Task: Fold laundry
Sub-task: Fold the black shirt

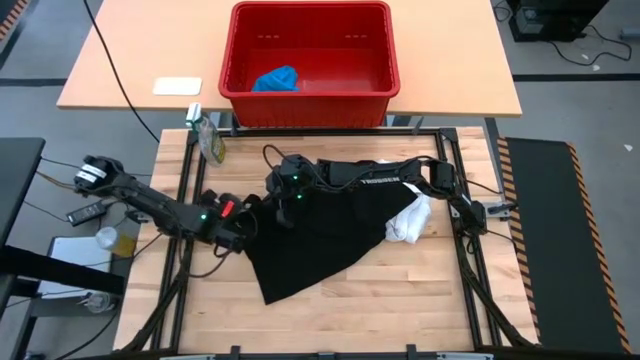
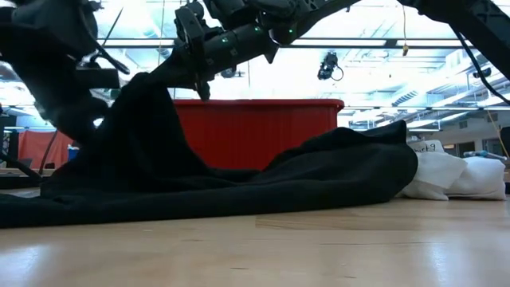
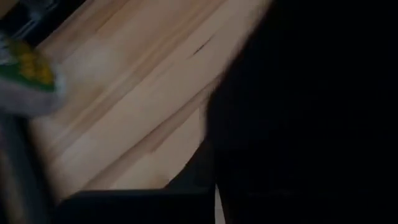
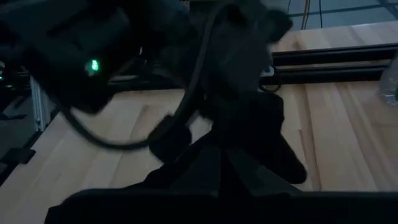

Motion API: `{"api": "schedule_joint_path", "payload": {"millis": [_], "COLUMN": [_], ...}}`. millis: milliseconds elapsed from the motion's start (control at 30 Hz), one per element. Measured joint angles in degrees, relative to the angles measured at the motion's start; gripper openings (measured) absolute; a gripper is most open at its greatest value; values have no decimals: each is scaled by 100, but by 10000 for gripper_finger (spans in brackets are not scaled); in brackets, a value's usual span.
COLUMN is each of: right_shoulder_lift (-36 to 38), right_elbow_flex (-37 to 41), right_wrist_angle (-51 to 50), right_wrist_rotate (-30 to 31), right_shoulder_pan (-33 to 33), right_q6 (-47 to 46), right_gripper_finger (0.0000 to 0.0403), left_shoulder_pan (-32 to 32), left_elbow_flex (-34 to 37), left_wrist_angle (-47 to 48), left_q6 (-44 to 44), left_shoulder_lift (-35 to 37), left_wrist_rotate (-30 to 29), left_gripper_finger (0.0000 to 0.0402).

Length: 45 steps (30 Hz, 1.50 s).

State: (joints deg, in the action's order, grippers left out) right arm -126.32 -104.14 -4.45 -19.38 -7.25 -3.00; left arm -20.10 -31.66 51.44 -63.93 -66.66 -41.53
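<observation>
Colours on the table: black, white, blue, red, pale wood.
A large black cloth garment is seen plain and unpatterned, a white cloth garment beside it; a bright blue cloth garment is seen in the red plastic basket; the light wooden slatted tabletop is pale tan.

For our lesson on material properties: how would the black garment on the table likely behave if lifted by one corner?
The black garment is probably floppy: in the low view it drapes from the raised claw in a sagging slope. It likely trails rather than lifting whole, since most of it lies on the table. It seems unlikely to roll or tip.
</observation>
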Motion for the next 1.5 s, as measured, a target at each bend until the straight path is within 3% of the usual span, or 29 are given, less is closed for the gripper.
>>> {"api": "schedule_joint_path", "payload": {"millis": [200, 333, 533, 700, 900, 1267, 1500], "right_shoulder_lift": [34, 35, 44, 51, 45, 292, 517], "right_elbow_flex": [0, 0, 0, 0, 0, -4, -4], "right_wrist_angle": [54, 159, 338, 342, 300, -68, -233], "right_wrist_rotate": [545, 837, 910, 823, 857, 19, -99], "right_shoulder_pan": [-2, -4, -23, -48, -87, -81, 23], "right_q6": [-131, -184, -464, -628, -646, -785, -750], "right_gripper_finger": [10, 15, 70, 127, 158, 156, 156], "left_shoulder_pan": [-397, -504, -502, -562, -889, -1572, -2222], "left_elbow_flex": [-1122, -1900, -2660, -2787, -2787, -2787, -2787], "left_wrist_angle": [2867, 3805, 3870, 3859, 3854, 3856, 3856], "left_q6": [-532, -641, -941, -1659, -2359, -3262, -3865], "left_shoulder_lift": [706, 1185, 1687, 1914, 1910, 1894, 1894], "left_wrist_rotate": [661, 1413, 2935, 4206, 4700, 4948, 5171], "left_gripper_finger": [2, 1, 1, 0, 0, 0, 1]}}
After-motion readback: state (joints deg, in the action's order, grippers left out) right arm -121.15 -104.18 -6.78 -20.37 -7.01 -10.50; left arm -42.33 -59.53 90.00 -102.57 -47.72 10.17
